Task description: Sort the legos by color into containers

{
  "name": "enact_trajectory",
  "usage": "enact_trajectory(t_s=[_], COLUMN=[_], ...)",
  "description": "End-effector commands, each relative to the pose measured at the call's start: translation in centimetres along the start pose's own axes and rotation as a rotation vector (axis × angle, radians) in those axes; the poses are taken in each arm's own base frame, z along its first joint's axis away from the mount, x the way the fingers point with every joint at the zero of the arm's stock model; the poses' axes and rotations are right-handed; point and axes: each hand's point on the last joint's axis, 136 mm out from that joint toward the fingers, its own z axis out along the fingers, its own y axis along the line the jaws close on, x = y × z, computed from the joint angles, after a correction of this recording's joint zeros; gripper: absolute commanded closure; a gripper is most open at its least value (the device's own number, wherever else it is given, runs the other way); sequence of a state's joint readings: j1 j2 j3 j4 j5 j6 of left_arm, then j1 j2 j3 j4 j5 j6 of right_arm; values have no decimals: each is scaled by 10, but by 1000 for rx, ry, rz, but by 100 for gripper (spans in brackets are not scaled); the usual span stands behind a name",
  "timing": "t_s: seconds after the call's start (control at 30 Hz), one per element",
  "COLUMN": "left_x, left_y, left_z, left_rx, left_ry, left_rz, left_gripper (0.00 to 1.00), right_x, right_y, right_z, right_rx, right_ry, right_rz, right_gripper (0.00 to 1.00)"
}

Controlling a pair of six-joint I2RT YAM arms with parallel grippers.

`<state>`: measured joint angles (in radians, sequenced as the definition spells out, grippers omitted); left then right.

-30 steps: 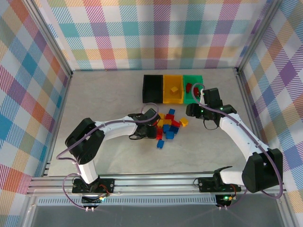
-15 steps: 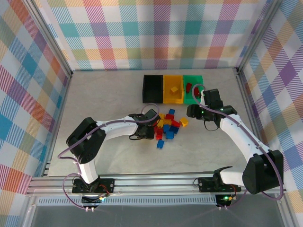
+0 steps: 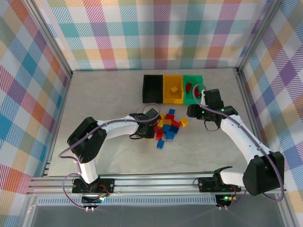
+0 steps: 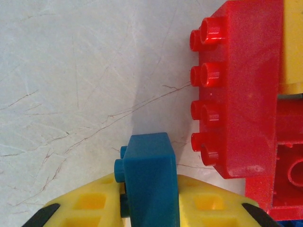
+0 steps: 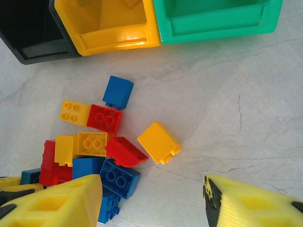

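The legos lie in a loose pile [image 3: 168, 126] of red, yellow and blue bricks in the middle of the table. My left gripper [image 3: 153, 123] is at the pile's left edge, shut on a small blue brick [image 4: 147, 165] that stands on edge between its yellow fingers [image 4: 90, 205], beside a long red brick [image 4: 244, 90]. My right gripper [image 3: 195, 110] hovers open just right of the pile, and a lone yellow brick [image 5: 159, 142] lies ahead of its fingers. The black [image 3: 152, 88], yellow [image 3: 173, 94] and green [image 3: 194, 78] containers stand in a row behind the pile.
A yellow brick [image 3: 174, 88] lies in the yellow container and two red ones [image 3: 189, 87] in the green container. One blue brick [image 3: 160, 144] lies apart, in front of the pile. Plaid walls enclose the table on three sides.
My left gripper's fingers have closed onto the blue brick at the pile's left edge. Neither arm has visibly shifted.
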<state>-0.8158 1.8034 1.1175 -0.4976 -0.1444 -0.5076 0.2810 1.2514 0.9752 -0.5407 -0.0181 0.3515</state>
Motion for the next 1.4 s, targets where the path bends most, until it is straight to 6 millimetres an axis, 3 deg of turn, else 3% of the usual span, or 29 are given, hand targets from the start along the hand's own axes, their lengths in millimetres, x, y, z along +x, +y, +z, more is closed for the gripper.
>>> enact_trajectory(t_s=[0.0, 0.23, 0.33, 0.57, 0.77, 0.9, 1.1, 1.37], left_x=[-2, -11, -25, -87, -154, -200, -254, -285], left_y=[5, 4, 6, 11, 9, 12, 20, 19], left_z=[0, -15, -26, -63, -73, -65, -25, -4], left_rx=[-33, -31, -40, -16, -5, 7, 49, 111], left_ry=[8, -6, -27, -144, -248, -308, -360, -400], left_rz=[12, 43, 63, 66, 59, 36, 5, -23], left_gripper=[77, 80, 81, 81, 81, 79, 80, 78], right_x=[5, 5, 5, 10, 17, 22, 35, 46], right_y=[-3, -3, -3, -5, -4, -5, -9, -11], right_z=[-4, -6, -7, -9, -12, -13, -10, -11], right_rx=[10, 8, 6, 9, -6, -12, -10, -16], right_ry=[-1, -5, -8, -10, -6, -1, 22, 41], right_rz=[-5, -7, -8, -9, -7, -3, 7, 22], right_gripper=[41, 41, 41, 41, 41, 41, 42, 42])
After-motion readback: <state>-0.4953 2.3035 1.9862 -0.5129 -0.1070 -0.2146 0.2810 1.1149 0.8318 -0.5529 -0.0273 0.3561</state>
